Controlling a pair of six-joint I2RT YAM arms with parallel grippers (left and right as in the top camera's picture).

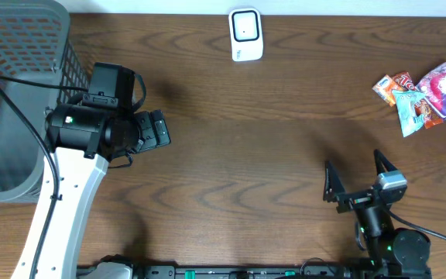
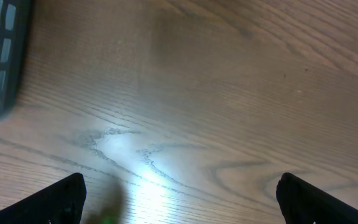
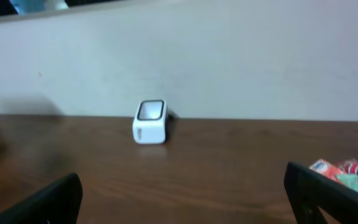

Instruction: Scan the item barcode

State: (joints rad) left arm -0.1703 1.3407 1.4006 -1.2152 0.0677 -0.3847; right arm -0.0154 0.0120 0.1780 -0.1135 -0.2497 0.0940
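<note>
Mostly grained wood table (image 1: 269,155); boxy white scanner (image 1: 246,34), crinkly packets (image 1: 426,91).

- No lettering is being shown legibly in any view.
- Printing is being displayed on the snack packets (image 1: 424,94), but it is too small to be read.
- A faint mark is being carried on the white barcode scanner (image 1: 246,35); it is unreadable.

Dark wood table (image 1: 246,155): white scanner (image 1: 246,35) far-centre, snack packets (image 1: 424,93) far right, mesh basket (image 1: 22,93) far left.

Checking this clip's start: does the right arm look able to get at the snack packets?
Likely yes: its fingers stand open, and only bare table lies between them and the snack packets.
</note>
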